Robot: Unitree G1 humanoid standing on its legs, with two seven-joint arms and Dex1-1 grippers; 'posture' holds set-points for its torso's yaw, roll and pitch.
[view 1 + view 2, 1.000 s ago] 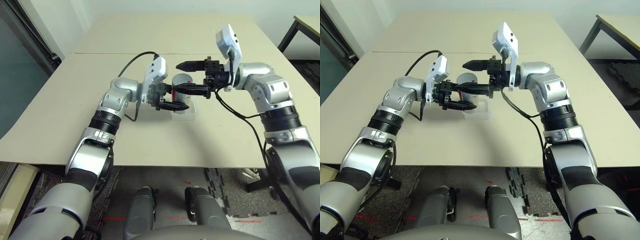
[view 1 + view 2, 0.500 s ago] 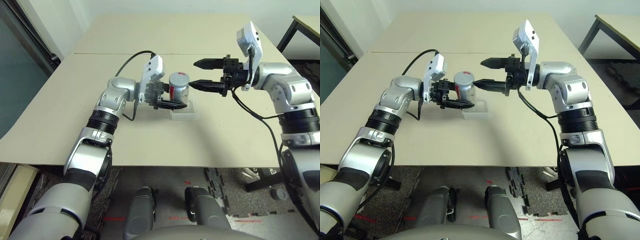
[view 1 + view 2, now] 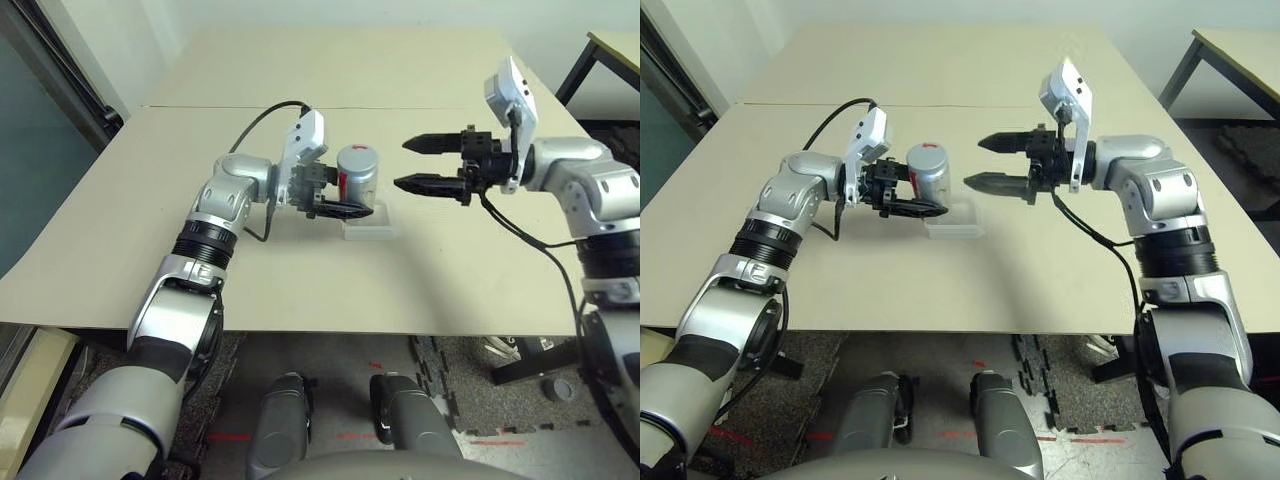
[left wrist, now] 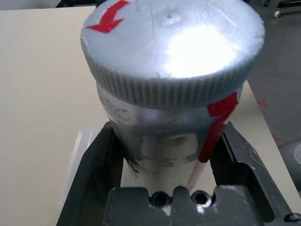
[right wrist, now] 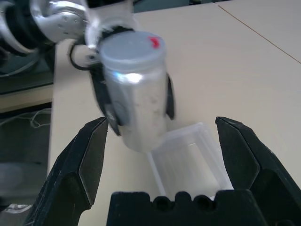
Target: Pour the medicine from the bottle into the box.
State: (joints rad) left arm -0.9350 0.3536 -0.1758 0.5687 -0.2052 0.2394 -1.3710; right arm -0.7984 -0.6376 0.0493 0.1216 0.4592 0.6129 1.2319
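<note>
The bottle (image 3: 357, 175), silver-grey with a red stripe and its grey cap on, stands upright in my left gripper (image 3: 348, 200), which is shut on its lower body. Its cap (image 4: 171, 42) carries a red arrow. The clear box (image 3: 368, 222) lies on the table just below and to the right of the bottle, and it looks empty in the right wrist view. My right gripper (image 3: 401, 165) hangs open a short way to the right of the bottle, fingers pointing at it, nothing between them. The medicine is hidden.
The beige table (image 3: 300, 280) has a seam (image 3: 200, 107) running across its far part and wide bare surface all round the box. A dark table leg (image 3: 580, 60) stands at the far right, off the table's edge.
My right gripper, which reached around the bottle's top a second ago, has drawn back to the right, still open. The bottle has stayed in my left gripper with its cap on.
</note>
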